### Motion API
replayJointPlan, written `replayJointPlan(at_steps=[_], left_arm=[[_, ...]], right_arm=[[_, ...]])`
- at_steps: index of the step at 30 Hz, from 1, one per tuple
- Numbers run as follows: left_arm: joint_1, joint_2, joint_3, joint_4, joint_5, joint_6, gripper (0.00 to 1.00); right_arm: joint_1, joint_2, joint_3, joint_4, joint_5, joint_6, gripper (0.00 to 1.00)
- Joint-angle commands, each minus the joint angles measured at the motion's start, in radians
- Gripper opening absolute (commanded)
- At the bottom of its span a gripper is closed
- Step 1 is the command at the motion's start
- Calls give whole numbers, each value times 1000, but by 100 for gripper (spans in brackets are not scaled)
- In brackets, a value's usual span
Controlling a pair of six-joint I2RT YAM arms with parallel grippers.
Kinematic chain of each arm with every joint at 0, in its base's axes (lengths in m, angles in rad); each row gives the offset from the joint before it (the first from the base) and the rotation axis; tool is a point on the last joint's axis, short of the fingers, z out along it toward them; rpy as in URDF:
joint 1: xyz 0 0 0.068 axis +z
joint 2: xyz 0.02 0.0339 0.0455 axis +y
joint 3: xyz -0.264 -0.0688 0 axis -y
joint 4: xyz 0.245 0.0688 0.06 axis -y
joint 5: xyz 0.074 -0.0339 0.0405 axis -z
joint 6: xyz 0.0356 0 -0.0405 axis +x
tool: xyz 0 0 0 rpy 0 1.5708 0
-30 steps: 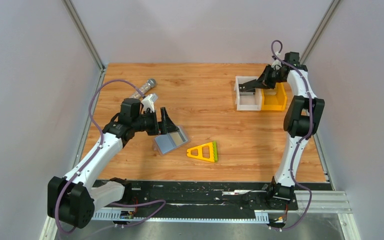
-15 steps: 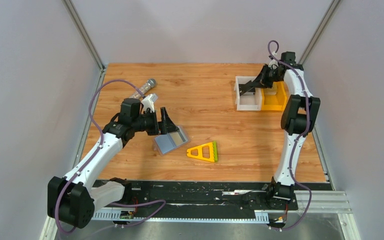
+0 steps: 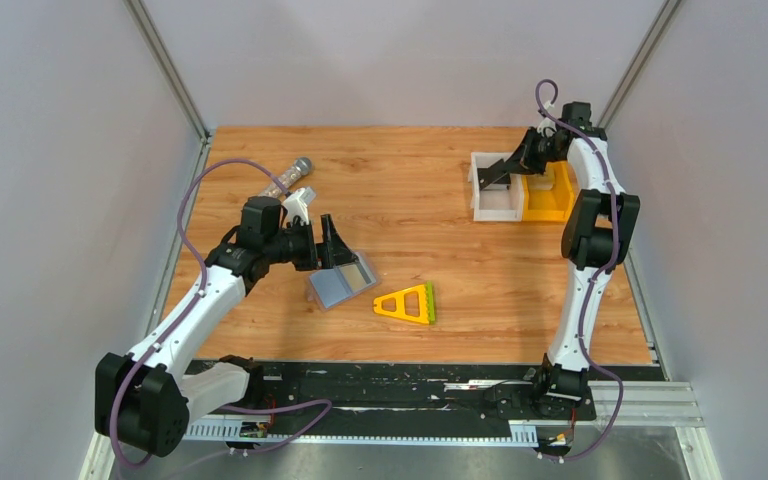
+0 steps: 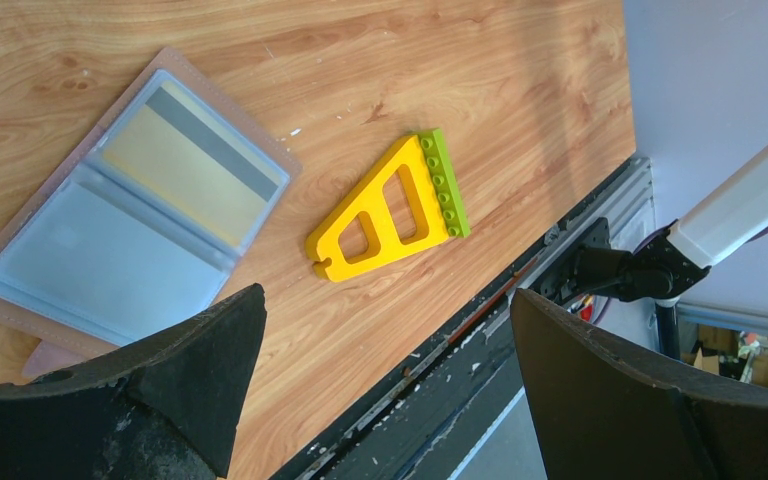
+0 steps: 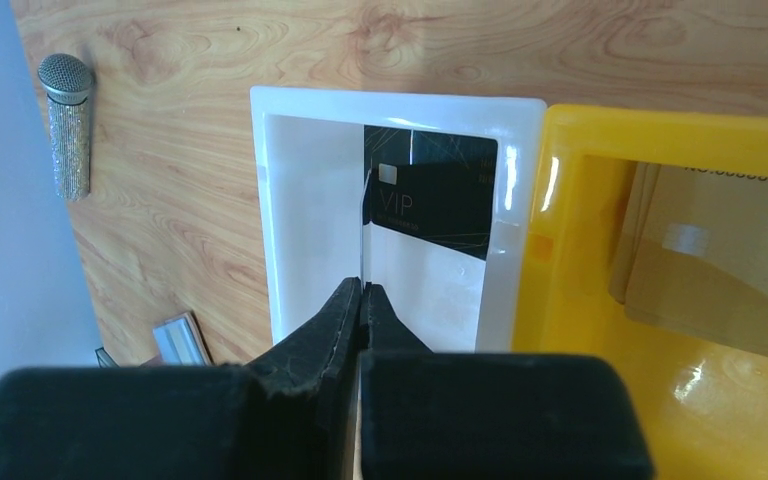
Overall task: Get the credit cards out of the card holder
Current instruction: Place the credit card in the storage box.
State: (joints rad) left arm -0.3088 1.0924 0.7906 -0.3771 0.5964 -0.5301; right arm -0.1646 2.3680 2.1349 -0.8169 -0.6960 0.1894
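The card holder (image 3: 340, 284) lies open on the table, grey-blue slots up, with a tan/gold credit card (image 4: 185, 170) in one panel. It also shows in the left wrist view (image 4: 130, 220). My left gripper (image 3: 332, 240) hovers over its far edge, open and empty (image 4: 388, 295). My right gripper (image 3: 504, 168) is over the white bin (image 3: 477, 190), shut (image 5: 362, 285) on a thin card (image 5: 362, 230) seen edge-on. A black card (image 5: 440, 195) lies in the white bin (image 5: 260, 200). Tan cards (image 5: 720, 270) lie in the orange bin (image 5: 560, 300).
A yellow-and-green triangular frame (image 3: 407, 303) lies right of the holder, also in the left wrist view (image 4: 390, 205). A microphone (image 3: 288, 178) lies at the back left. The orange bin (image 3: 550, 205) stands beside the white one at the back right.
My right arm has shifted a little, its gripper staying over the white bin with the card. The left arm and the card holder have not moved.
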Motion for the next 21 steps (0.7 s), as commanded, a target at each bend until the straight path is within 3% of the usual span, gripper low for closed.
replayJointPlan(at_steps=[1,21], left_arm=[[0,-4,33,23,4,4,100],[0,21,43,37,6,-7,100]], right_arm=[[1,-26,32,66,9,5,0],[-6,-19,-28,217,15,97,2]])
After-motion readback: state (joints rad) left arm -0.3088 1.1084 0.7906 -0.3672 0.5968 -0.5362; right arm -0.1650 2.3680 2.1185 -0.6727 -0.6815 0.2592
